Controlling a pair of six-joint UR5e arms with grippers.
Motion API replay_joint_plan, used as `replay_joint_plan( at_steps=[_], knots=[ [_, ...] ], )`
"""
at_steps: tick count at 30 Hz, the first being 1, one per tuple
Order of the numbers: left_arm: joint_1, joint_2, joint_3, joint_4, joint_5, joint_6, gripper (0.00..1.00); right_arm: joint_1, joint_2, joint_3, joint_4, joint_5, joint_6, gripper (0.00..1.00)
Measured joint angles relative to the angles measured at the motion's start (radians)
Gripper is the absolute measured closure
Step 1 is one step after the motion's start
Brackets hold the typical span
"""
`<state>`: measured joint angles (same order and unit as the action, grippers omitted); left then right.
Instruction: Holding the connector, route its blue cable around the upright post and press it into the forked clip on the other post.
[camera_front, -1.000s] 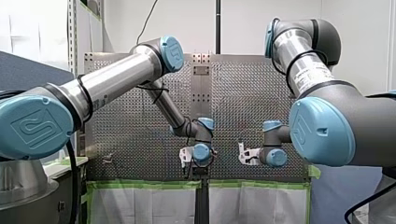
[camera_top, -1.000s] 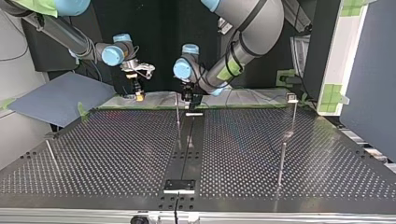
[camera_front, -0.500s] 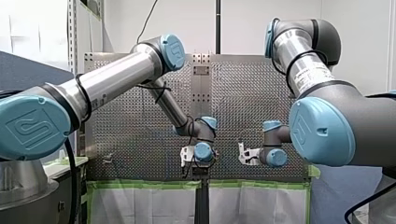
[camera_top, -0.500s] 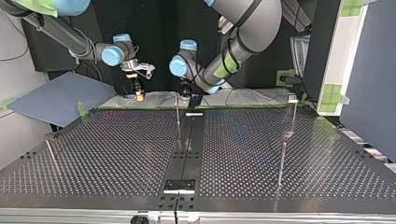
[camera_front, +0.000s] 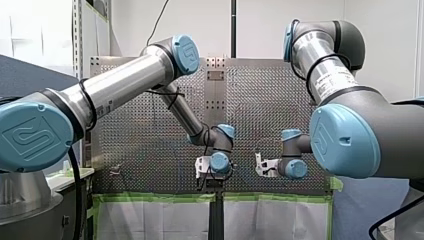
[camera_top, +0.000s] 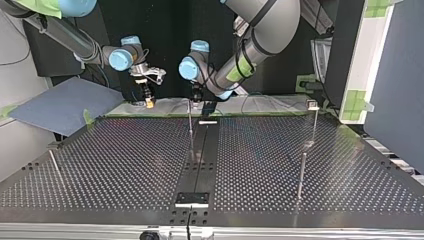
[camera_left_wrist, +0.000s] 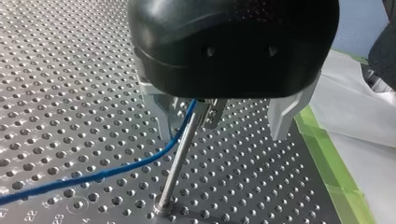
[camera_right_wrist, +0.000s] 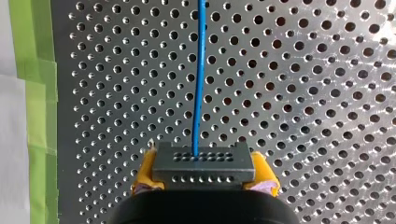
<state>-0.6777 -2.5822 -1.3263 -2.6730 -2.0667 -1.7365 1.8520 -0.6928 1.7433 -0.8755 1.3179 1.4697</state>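
Observation:
In the left wrist view my left gripper is open, its metal fingers wide apart on either side of a thin upright post. The forked clip on top of that post sits between the fingers, and the blue cable runs up into it. In the right wrist view my right gripper is shut on the dark grey connector with its yellow pads. The blue cable leaves the connector straight ahead over the perforated plate. At the top view's far edge, my left gripper hangs by the post and my right gripper is further left.
More thin posts stand at the top view's right, right front and left front. A black strip runs down the table's middle to a bracket. Green tape marks the plate's edge by my left gripper.
My left arm's wrist has shifted slightly toward the top view's left and risen a little by the post. My right arm has not moved.

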Motion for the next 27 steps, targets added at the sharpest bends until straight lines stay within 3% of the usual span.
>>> replay_joint_plan(
  at_steps=[10,27],
  knots=[
    [0.020,0.065,-0.071,0.054,0.041,-0.031,0.00,0.000,0.000,0.000,-0.002,-0.001,0.000,1.00],
    [0.006,0.074,-0.126,0.042,0.043,0.032,0.00,0.000,0.000,0.000,0.001,-0.001,0.003,1.00]
  ],
)
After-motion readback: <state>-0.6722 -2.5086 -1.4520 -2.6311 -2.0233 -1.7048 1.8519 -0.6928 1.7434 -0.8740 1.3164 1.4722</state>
